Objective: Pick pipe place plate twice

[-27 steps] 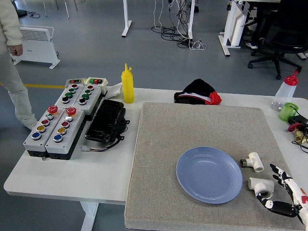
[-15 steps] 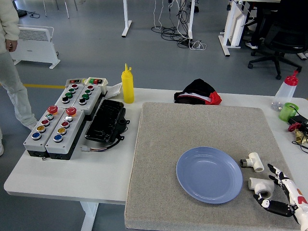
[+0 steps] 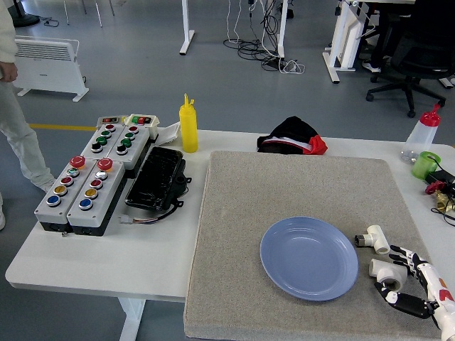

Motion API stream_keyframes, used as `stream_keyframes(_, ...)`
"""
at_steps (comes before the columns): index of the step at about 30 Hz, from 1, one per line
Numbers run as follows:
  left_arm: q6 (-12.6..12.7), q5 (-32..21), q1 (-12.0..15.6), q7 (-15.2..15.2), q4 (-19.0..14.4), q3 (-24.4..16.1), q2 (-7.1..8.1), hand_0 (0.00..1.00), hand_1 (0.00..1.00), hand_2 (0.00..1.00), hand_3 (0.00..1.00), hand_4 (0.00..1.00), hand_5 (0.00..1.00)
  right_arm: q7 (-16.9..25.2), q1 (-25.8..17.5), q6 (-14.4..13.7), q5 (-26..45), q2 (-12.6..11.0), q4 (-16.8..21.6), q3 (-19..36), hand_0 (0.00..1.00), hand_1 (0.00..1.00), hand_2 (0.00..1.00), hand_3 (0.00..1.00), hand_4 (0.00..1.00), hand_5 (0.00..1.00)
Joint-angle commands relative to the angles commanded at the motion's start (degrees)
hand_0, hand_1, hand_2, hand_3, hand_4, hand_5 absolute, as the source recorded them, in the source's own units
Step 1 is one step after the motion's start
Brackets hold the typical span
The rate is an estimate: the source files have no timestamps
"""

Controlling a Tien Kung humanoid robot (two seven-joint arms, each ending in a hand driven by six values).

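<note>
Grey felt mat [image 3: 284, 213] covers most of my working area, and its near edge runs off the bottom of the view, so I have little room behind the hand. On it sits the blue plate [image 3: 309, 257], bare, with open mat to its left and far side. My right hand [image 3: 411, 283] comes in at the lower right corner, fingers spread loosely around the nearer white pipe fitting [image 3: 384, 271] (touching or just shy, I cannot tell), not closed on it. That fitting lies just right of the plate, one open end facing roughly toward me. The second pipe fitting [image 3: 375, 239] lies beyond it, its long axis running front to back with a dark opening toward the plate. No print on either is readable.
</note>
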Motion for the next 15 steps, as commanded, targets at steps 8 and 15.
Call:
stream_keyframes(8,0.1,0.1,0.1,-0.1,0.0,0.0,0.09,0.586,0.57,0.599,0.585,0.471,0.998,2.6,-0.3,-1.9,1.5,-0.4,0.9,0.5,0.413,0.563,0.611,0.737,0.619,0.029)
stream_keyframes(15,0.0,-1.0,-0.2,-0.5,0.1,0.6,0.21,0.586,0.57,0.599,0.584,0.471,0.998,4.9,-0.1,-3.5,2.8,-0.2,3.4,0.3,0.416,0.562,0.601,0.73,0.62,0.049)
